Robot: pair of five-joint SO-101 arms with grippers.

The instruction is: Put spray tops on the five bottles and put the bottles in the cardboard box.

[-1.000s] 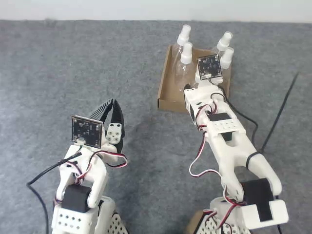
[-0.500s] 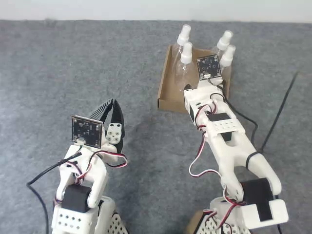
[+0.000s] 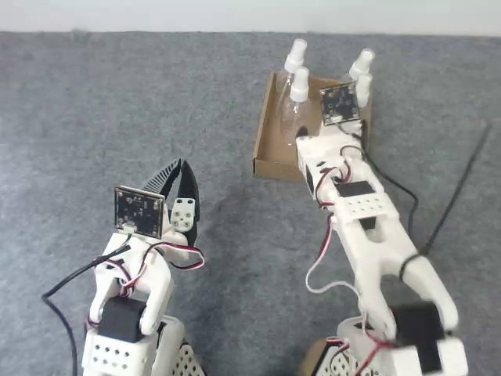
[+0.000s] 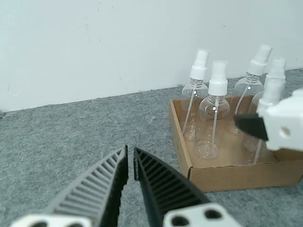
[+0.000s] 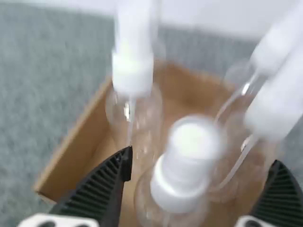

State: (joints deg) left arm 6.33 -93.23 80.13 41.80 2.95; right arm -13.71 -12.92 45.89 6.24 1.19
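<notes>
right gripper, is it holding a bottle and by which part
Nothing is held. The right gripper is open, straddling a capped bottle in the cardboard box without gripping it.

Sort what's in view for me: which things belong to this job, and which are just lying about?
Job: bottles with spray tops, standing in the cardboard box; right gripper, open around one bottle; left gripper, away from the box.
Lying about: grey carpet; white wall; black cable.
</notes>
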